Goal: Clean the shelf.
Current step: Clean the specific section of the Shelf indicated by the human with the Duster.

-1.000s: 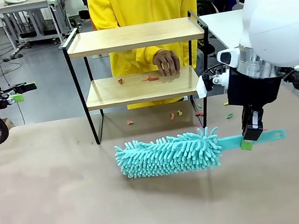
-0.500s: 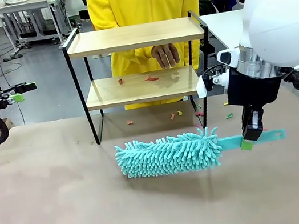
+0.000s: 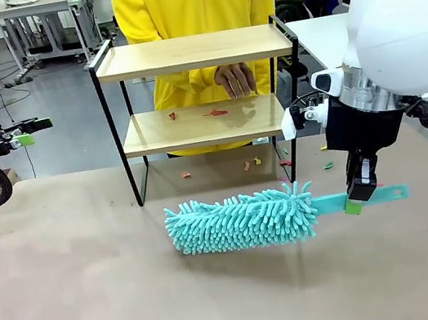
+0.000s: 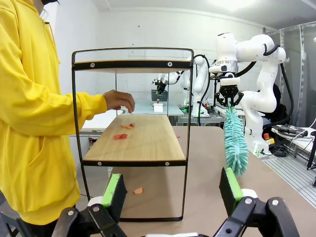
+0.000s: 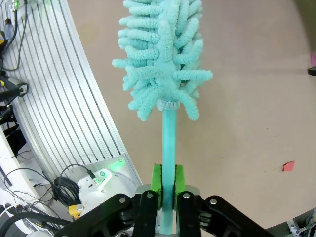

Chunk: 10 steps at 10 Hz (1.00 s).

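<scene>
The person's hand (image 3: 235, 80) has lifted off the lower board (image 3: 192, 126) of the shelf (image 3: 193, 52) and the person has shifted slightly to the robot's left.

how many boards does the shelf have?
2. Upper board; lower board directly beneath it, with red scraps on it. No further board seems hidden.

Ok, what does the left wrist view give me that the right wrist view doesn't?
Left wrist view: the shelf, orange scraps on its lower board, the person's hand held over that board, and the left jaws standing open. Right wrist view: a close look at the right jaws shut on the handle, plus a red scrap on the table. Shared: the teal duster and the tan table.
</scene>
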Each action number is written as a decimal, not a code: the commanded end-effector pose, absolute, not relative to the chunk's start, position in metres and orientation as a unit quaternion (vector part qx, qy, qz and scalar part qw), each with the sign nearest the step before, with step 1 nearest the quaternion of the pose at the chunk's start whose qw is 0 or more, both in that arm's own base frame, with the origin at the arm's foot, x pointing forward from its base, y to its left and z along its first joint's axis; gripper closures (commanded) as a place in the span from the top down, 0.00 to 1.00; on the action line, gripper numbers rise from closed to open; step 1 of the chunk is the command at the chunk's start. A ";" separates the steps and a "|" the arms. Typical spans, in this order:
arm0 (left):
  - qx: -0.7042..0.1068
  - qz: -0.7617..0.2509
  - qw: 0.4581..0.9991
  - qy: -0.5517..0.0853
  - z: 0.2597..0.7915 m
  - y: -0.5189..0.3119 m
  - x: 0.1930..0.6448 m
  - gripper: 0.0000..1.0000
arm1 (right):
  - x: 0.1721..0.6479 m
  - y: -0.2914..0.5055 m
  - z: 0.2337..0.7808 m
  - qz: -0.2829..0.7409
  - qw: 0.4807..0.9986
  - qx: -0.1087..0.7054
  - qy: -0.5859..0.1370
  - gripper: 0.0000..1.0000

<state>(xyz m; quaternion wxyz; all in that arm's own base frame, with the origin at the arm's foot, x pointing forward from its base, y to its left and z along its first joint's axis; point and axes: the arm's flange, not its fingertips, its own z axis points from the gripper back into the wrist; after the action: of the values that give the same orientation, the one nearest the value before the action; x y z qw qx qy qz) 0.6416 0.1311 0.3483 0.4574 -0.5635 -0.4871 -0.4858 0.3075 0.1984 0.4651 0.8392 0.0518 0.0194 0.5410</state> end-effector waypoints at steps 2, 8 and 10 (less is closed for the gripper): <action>-0.560 -0.492 0.454 -0.488 0.349 0.131 0.639 1.00 | 0.309 0.202 0.470 0.538 0.842 0.043 0.021 0.13; -0.560 -0.492 0.454 -0.488 0.349 0.131 0.639 1.00 | 0.307 0.198 0.465 0.541 0.839 0.052 0.019 0.13; -0.560 -0.492 0.454 -0.488 0.349 0.131 0.639 1.00 | 0.289 0.230 0.488 0.482 0.874 0.045 -0.031 0.13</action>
<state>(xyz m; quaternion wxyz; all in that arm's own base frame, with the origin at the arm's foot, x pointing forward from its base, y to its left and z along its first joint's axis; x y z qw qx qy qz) 0.6416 0.1311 0.3483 0.4574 -0.5635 -0.4871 -0.4857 0.3017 0.2097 0.4732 0.8561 0.0502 0.0037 0.5144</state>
